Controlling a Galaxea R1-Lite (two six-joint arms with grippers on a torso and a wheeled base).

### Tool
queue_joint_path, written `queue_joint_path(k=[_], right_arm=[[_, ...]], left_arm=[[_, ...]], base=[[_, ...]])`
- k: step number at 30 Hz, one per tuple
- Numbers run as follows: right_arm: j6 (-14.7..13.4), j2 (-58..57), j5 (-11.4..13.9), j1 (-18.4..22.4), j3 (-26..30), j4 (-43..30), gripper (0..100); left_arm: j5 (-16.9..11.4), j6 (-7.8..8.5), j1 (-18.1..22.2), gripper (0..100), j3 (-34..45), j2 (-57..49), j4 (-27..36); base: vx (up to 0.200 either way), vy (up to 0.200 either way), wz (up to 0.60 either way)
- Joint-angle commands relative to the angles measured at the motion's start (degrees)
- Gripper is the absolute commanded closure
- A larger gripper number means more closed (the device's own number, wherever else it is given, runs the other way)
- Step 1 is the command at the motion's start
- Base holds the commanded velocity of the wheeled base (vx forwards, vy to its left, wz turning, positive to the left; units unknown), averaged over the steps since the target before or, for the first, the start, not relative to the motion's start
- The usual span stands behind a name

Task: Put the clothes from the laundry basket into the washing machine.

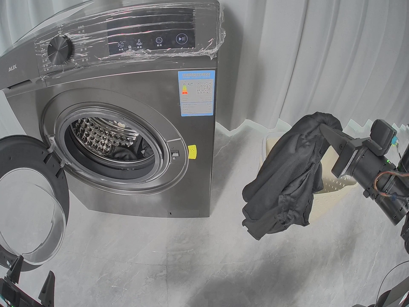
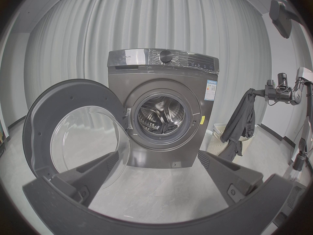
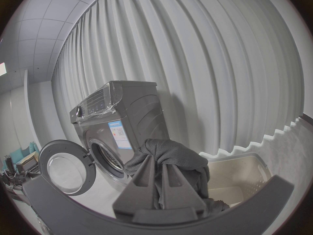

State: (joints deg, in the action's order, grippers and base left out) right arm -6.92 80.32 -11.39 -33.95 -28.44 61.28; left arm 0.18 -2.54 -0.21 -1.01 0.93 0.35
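A grey front-loading washing machine stands at the left with its round door swung wide open. Dark clothing lies inside the drum. My right gripper is shut on a dark grey garment, which hangs in the air over the cream laundry basket at the right. In the right wrist view the fingers pinch the garment above the basket. My left gripper is open and low, in front of the machine's door, holding nothing.
White curtains hang behind the machine and the basket. Bare grey floor lies between the basket and the machine's opening. The open door juts out at the machine's left side.
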Motion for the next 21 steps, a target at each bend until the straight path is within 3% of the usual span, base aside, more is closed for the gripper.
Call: queue_joint_path(k=[1, 10, 21], right_arm=[[0.0, 0.1, 0.0, 0.0, 0.2, 0.1, 100], [0.0, 0.4, 0.0, 0.0, 0.2, 0.1, 100], [-0.1, 0.5, 0.0, 0.0, 0.7, 0.1, 100]], left_arm=[[0.0, -0.01, 0.0, 0, 0.8, -0.9, 0.0], [0.0, -0.01, 0.0, 0, 0.8, -0.9, 0.0], [0.0, -0.01, 0.0, 0, 0.8, -0.9, 0.1]], base=[[-0.2, 0.0, 0.0], [0.0, 0.0, 0.0], [0.0, 0.2, 0.0]])
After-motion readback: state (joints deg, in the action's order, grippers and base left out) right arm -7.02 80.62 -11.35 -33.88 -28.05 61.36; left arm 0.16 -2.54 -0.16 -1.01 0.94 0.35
